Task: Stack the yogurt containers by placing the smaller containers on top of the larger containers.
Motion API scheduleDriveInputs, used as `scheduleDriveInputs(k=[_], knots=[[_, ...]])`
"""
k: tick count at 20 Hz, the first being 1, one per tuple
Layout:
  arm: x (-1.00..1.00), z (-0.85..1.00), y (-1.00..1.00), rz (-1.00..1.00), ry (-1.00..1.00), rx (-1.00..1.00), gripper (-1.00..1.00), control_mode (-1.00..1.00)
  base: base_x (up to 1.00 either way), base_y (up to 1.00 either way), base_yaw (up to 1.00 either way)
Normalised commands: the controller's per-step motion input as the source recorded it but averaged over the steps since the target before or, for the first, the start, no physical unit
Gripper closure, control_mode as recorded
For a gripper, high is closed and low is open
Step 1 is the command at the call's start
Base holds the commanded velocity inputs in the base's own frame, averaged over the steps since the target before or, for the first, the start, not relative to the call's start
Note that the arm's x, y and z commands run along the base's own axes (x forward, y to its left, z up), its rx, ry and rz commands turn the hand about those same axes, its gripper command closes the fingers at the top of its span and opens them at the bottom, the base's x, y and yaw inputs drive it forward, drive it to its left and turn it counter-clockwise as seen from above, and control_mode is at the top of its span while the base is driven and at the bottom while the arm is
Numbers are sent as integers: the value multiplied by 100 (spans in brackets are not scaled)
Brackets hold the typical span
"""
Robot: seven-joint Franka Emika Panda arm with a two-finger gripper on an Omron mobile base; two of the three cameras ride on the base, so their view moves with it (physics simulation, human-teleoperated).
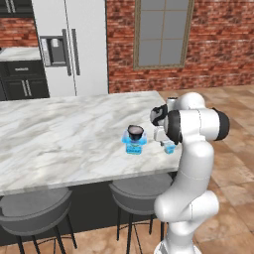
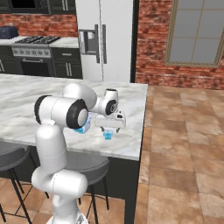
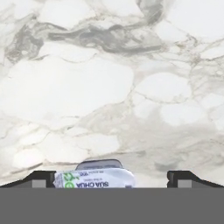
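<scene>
White-and-grey veined marble forms the island countertop (image 1: 59,134) on which all task items stand, in a brick-walled kitchen. The two-finger gripper (image 2: 110,130) hangs with its jaws spread wide, grasping nothing, pointing down at the countertop. In the hand view its dark fingertips (image 3: 41,178) stand far apart on either side of the tiny light-blue squarish tub (image 3: 94,177), whose white printed top lies between them, nearer one finger. In the right base view this tiny tub (image 2: 107,136) sits on the marble directly below the gripper, near the counter's right end. The larger light-blue translucent squarish tub (image 1: 134,144) stands just beside it, towards the middle of the counter, partly hidden by the arm in the right base view. The small dark round cup (image 1: 135,131) rests upright on top of that larger tub. Two grey round stools (image 1: 32,211) stand under the counter's near edge. A silver double-door refrigerator (image 1: 74,44) stands against the far wall, beside a grey-paned window (image 1: 161,32).
</scene>
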Motion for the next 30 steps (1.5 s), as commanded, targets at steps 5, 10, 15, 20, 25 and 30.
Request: scheduleDriveInputs(k=[5,10,15,20,25,30], knots=[[-1,-13,0,0,1,0,-100,-100,0,0,0],[-5,-16,0,0,0,0,-100,-100,0,0,0],[-8,-13,0,0,0,1,-100,-100,0,0,0],[-11,-3,0,0,0,3,-100,-100,0,0,0],[-6,0,0,0,0,3,-100,-100,0,0,0],[-13,0,0,0,0,0,-100,-100,0,0,0]])
